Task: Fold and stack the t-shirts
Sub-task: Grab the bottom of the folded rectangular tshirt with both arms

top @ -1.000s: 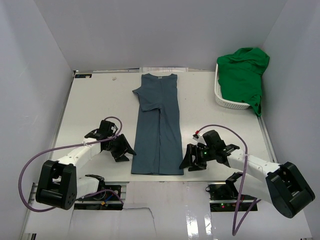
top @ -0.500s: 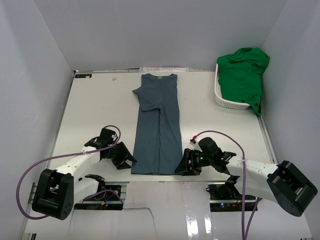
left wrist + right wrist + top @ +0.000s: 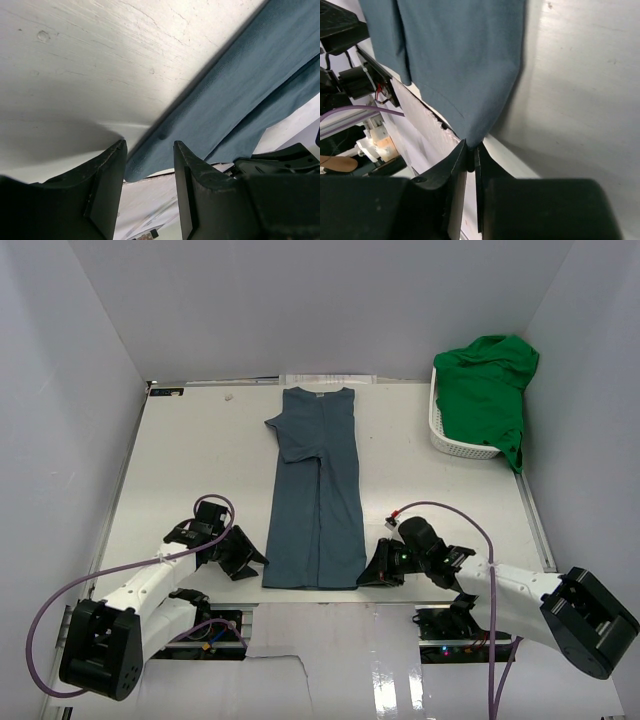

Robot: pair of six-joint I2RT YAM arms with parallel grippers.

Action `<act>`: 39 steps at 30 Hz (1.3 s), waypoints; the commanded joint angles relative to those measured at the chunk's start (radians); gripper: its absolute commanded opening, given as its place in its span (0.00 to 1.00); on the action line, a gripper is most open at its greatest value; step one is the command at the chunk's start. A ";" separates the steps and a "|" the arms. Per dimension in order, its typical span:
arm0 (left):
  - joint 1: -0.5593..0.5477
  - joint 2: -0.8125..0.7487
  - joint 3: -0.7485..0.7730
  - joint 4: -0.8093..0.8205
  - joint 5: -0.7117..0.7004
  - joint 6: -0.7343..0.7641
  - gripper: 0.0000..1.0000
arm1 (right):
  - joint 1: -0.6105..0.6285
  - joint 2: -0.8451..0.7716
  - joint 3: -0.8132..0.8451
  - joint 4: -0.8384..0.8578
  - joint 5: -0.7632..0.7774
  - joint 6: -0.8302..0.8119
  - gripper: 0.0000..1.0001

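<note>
A dark slate-blue t-shirt [image 3: 318, 490] lies flat on the white table, folded into a long strip with its collar at the far end. My left gripper [image 3: 252, 558] is at its near left hem corner. In the left wrist view that gripper [image 3: 149, 152] is open, with the t-shirt's [image 3: 240, 85] corner lying between the fingertips. My right gripper [image 3: 366, 578] is at the near right hem corner. Seen from the right wrist, this gripper [image 3: 471, 150] is shut on the tip of the t-shirt [image 3: 455, 60]. A bright green t-shirt [image 3: 485, 380] is heaped in the basket.
The white lattice basket [image 3: 450, 445] stands at the back right against the wall. The table's near edge [image 3: 310, 596] runs just below the shirt's hem, with both arm bases and cables beyond it. White walls close in the left, back and right.
My right gripper slid left to the shirt's near right corner and closed on it. My left gripper moved nearer and in toward the near left corner, its jaws slightly narrower.
</note>
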 commanded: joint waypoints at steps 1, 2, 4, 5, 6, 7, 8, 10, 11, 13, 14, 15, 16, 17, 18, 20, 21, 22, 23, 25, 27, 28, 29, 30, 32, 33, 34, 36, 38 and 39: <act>-0.009 0.011 -0.009 -0.016 -0.040 -0.008 0.53 | 0.006 0.030 -0.004 0.019 0.000 0.007 0.14; -0.011 0.014 -0.006 -0.016 -0.039 -0.005 0.53 | 0.007 0.044 0.000 0.033 -0.006 0.006 0.13; -0.012 0.022 -0.001 -0.021 -0.043 0.000 0.53 | 0.009 0.052 0.002 0.039 -0.011 0.004 0.10; -0.015 0.022 -0.001 -0.022 -0.043 -0.002 0.53 | 0.010 0.050 0.010 0.032 -0.011 0.003 0.08; -0.017 0.020 -0.004 -0.027 -0.046 -0.006 0.53 | 0.009 0.050 0.014 0.024 -0.008 -0.004 0.08; -0.020 0.017 -0.004 -0.028 -0.049 -0.009 0.53 | 0.009 0.049 0.017 0.015 -0.007 -0.007 0.08; -0.018 0.017 -0.007 -0.030 -0.051 -0.011 0.53 | 0.009 0.050 0.019 0.015 -0.005 -0.008 0.08; -0.021 0.014 -0.009 -0.031 -0.054 -0.014 0.53 | 0.009 0.053 0.022 0.013 -0.008 -0.010 0.08; -0.020 0.014 -0.010 -0.033 -0.054 -0.014 0.53 | 0.009 0.056 0.022 0.015 -0.008 -0.010 0.08; -0.021 0.016 -0.012 -0.033 -0.049 -0.011 0.53 | 0.009 0.061 0.022 0.016 -0.011 -0.010 0.08; -0.023 0.016 -0.014 -0.033 -0.046 -0.012 0.53 | 0.010 0.064 0.022 0.018 -0.011 -0.010 0.08; -0.024 0.017 -0.015 -0.035 -0.045 -0.011 0.53 | 0.010 0.064 0.023 0.021 -0.013 -0.010 0.08; -0.029 0.017 -0.018 -0.038 -0.045 -0.011 0.53 | 0.010 0.065 0.025 0.021 -0.013 -0.011 0.08; -0.029 0.016 -0.021 -0.038 -0.043 -0.011 0.53 | 0.010 0.068 0.025 0.021 -0.014 -0.011 0.08; -0.032 0.013 -0.023 -0.039 -0.045 -0.011 0.53 | 0.010 0.068 0.027 0.021 -0.014 -0.011 0.08; -0.035 0.008 -0.027 -0.039 -0.049 -0.014 0.53 | 0.010 0.068 0.027 0.021 -0.014 -0.011 0.08; -0.037 0.007 -0.027 -0.041 -0.049 -0.014 0.53 | 0.010 0.068 0.027 0.020 -0.013 -0.013 0.08; -0.038 0.006 -0.027 -0.039 -0.051 -0.017 0.52 | 0.010 0.068 0.027 0.020 -0.013 -0.013 0.08; -0.040 0.006 -0.027 -0.039 -0.052 -0.017 0.47 | 0.010 0.067 0.028 0.020 -0.013 -0.013 0.08; -0.043 0.010 -0.027 -0.039 -0.052 -0.020 0.39 | 0.012 0.067 0.028 0.018 -0.011 -0.013 0.08; -0.044 0.014 -0.027 -0.041 -0.049 -0.018 0.31 | 0.010 0.070 0.030 0.016 -0.011 -0.013 0.08; -0.044 0.017 -0.026 -0.041 -0.043 -0.015 0.31 | 0.010 0.071 0.030 0.018 -0.011 -0.014 0.08; -0.044 0.017 -0.024 -0.050 -0.039 -0.015 0.31 | 0.010 0.073 0.031 0.019 -0.011 -0.016 0.08; -0.046 0.016 -0.021 -0.056 -0.026 -0.012 0.32 | 0.010 0.075 0.031 0.021 -0.013 -0.016 0.08; -0.046 0.007 -0.017 -0.071 -0.019 -0.014 0.34 | 0.012 0.078 0.036 0.023 -0.013 -0.019 0.08; -0.047 0.003 -0.017 -0.074 -0.014 -0.014 0.35 | 0.010 0.078 0.036 0.023 -0.014 -0.020 0.08; -0.047 -0.006 -0.015 -0.079 -0.011 -0.014 0.37 | 0.010 0.082 0.039 0.024 -0.014 -0.022 0.08; -0.047 -0.010 -0.011 -0.091 -0.005 -0.014 0.40 | 0.012 0.087 0.042 0.023 -0.017 -0.022 0.08; -0.047 -0.003 -0.001 -0.110 0.006 -0.006 0.41 | 0.010 0.091 0.042 0.024 -0.017 -0.024 0.08; -0.047 -0.001 0.008 -0.111 0.010 0.001 0.41 | 0.010 0.093 0.042 0.027 -0.019 -0.025 0.08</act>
